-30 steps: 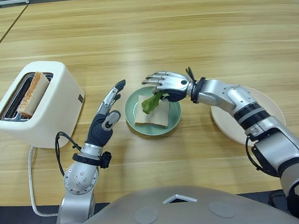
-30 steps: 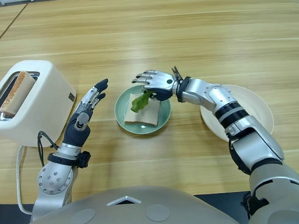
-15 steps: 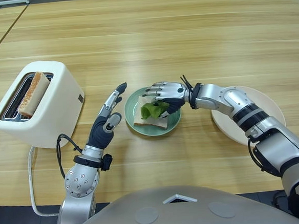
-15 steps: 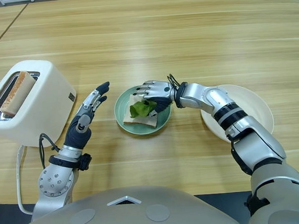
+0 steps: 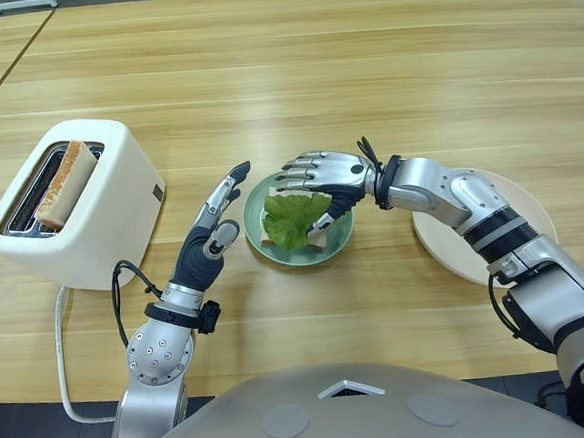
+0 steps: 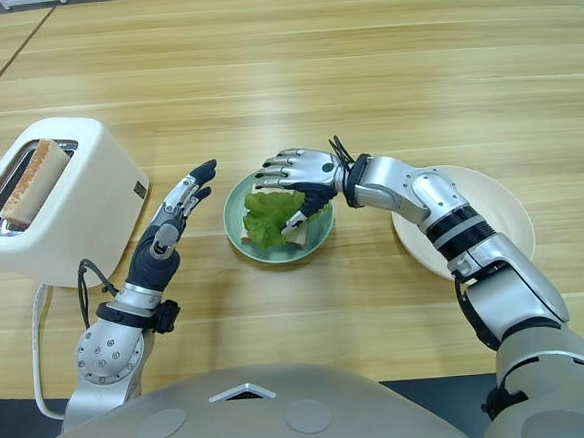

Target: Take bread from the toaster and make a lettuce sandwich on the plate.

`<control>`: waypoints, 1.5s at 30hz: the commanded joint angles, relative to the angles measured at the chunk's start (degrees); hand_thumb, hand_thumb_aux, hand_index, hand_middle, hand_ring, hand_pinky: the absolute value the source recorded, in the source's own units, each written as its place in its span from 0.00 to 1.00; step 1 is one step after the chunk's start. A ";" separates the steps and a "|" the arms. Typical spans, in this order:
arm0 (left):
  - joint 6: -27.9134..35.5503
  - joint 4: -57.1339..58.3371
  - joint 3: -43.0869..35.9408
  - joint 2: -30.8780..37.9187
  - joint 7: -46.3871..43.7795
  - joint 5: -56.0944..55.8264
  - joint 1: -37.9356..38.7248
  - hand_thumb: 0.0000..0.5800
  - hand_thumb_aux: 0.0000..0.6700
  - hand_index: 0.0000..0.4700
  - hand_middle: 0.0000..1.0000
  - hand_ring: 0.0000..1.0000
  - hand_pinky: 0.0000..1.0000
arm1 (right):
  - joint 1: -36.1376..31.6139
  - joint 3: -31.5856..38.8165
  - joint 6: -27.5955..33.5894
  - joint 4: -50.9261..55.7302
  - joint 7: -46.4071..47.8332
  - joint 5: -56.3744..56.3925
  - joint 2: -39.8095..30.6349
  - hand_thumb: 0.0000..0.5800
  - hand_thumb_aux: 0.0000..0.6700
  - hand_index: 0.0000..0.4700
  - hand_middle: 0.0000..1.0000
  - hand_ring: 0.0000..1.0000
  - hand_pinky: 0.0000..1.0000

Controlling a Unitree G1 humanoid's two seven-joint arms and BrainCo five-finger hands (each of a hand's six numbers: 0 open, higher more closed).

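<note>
A white toaster (image 5: 91,208) stands at the left with one bread slice (image 5: 66,182) upright in its slot. On the small green plate (image 5: 345,230) lies another bread slice (image 5: 318,243), and a green lettuce leaf (image 5: 292,217) is spread flat over it. My right hand (image 5: 324,170) hovers just above the far side of the leaf, fingers stretched out and open, thumb pointing down near the bread's right edge. Between the toaster and the green plate my left hand (image 5: 212,228) stands upright, open and holding nothing.
A larger white plate (image 5: 528,218) lies at the right, partly under my right forearm. The toaster's white cable (image 5: 60,345) trails toward the table's near edge. Bare wooden tabletop stretches beyond the plates.
My right hand lowered the bunched lettuce onto the bread, then opened and lifted slightly; the leaf now lies spread out. The left hand has barely moved.
</note>
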 commanded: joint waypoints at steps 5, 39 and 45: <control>2.76 -5.92 3.01 2.71 -1.23 4.32 -4.21 0.00 0.00 0.00 0.00 0.00 0.00 | 5.89 -10.15 1.19 -9.64 1.51 13.05 -3.11 0.03 0.02 0.02 0.00 0.00 0.00; 2.00 12.36 44.43 24.32 -3.14 27.49 -4.02 0.79 0.54 0.54 0.00 0.00 0.00 | 26.63 -26.65 1.07 -23.53 0.35 23.37 -3.98 0.00 0.00 0.00 0.00 0.00 0.00; 1.25 13.58 42.48 23.80 -3.65 25.68 -4.40 0.98 0.87 0.87 0.00 0.00 0.00 | 26.87 -26.89 0.92 -23.62 0.14 22.71 -3.96 0.00 0.00 0.00 0.00 0.00 0.00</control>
